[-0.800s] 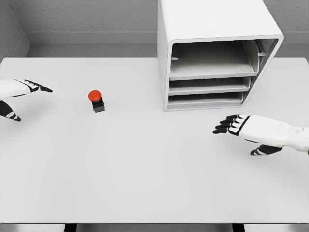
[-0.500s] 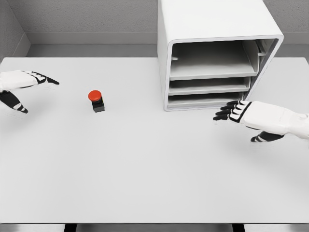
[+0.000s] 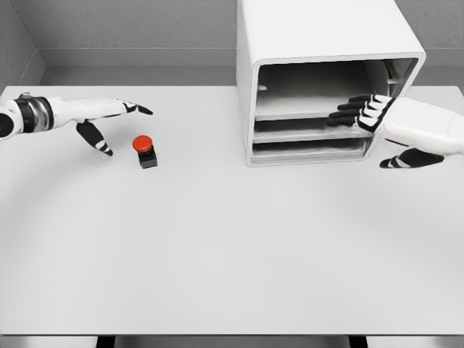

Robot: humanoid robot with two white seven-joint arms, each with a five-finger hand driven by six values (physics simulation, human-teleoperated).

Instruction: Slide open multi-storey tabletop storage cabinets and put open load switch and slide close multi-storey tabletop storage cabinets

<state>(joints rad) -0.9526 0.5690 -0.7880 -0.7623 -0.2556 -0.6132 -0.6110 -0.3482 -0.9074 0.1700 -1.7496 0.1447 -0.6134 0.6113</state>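
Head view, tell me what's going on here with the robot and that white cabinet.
A two-armed robot is working at a white table. Its right hand, fingers open, is up at the front of the white storage cabinet, level with the upper trays; I can't tell whether it touches one. Its left hand, also open, hovers just left of the red-topped switch, which stands on the table, not yet picked up. Neither hand holds anything.

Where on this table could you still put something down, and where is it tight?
The whole near half of the table is bare, and so is the strip between the red switch and the cabinet. It is crowded at the cabinet's shelves, where the right hand reaches, and around the switch by the left hand.
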